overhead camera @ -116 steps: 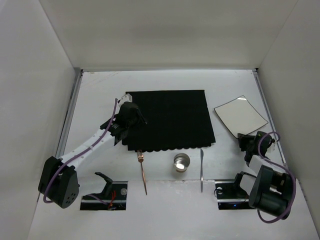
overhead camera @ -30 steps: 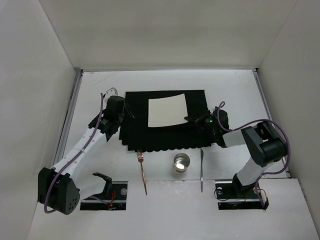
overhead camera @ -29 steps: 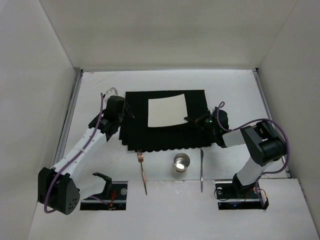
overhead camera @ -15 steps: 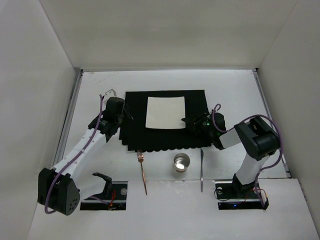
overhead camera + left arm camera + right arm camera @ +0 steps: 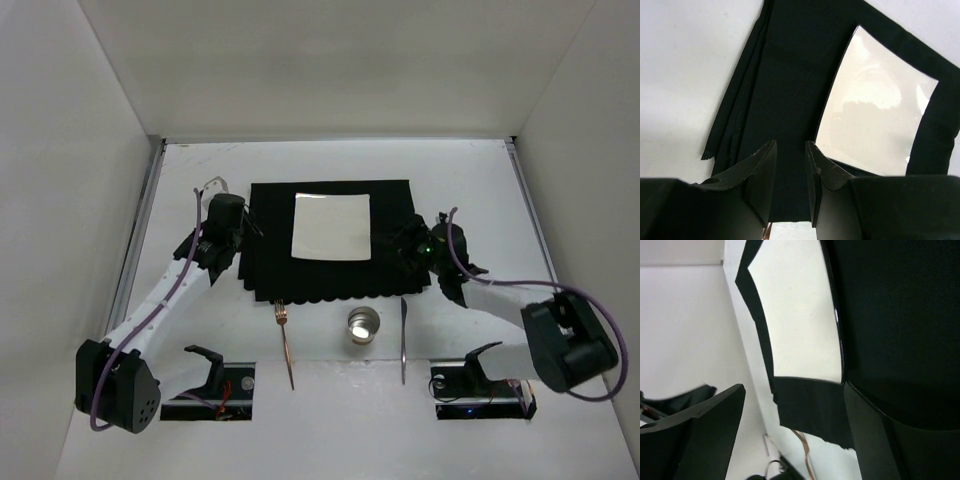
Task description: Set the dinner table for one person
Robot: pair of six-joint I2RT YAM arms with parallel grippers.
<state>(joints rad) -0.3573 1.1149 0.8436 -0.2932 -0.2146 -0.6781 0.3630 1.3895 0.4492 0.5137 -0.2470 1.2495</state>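
The dinner table [image 5: 460,180] is a matte white top with a black scallop-edged placemat [image 5: 390,200] in its middle. A square white plate [image 5: 331,227] lies flat on the placemat, free of both grippers. My right gripper [image 5: 400,236] hovers just right of the plate, jaws wide open and empty; its wrist view shows the plate [image 5: 800,325] ahead between the fingers of this gripper [image 5: 795,387]. My left gripper [image 5: 240,224] sits over the placemat's left edge. In its wrist view the left gripper [image 5: 791,145] has a narrow gap holding nothing, with the plate [image 5: 875,115] ahead on the right.
A copper fork [image 5: 285,340], a metal cup [image 5: 363,325] and a knife [image 5: 403,335] lie in a row near the front edge, below the placemat. White walls enclose the table, with metal rails [image 5: 145,220] along its sides. The placemat's left edge [image 5: 735,125] is rumpled.
The right gripper opened, let go of the plate and drew back to the right. The plate settled flat and square on the placemat. The left arm shifted to the left and rose slightly.
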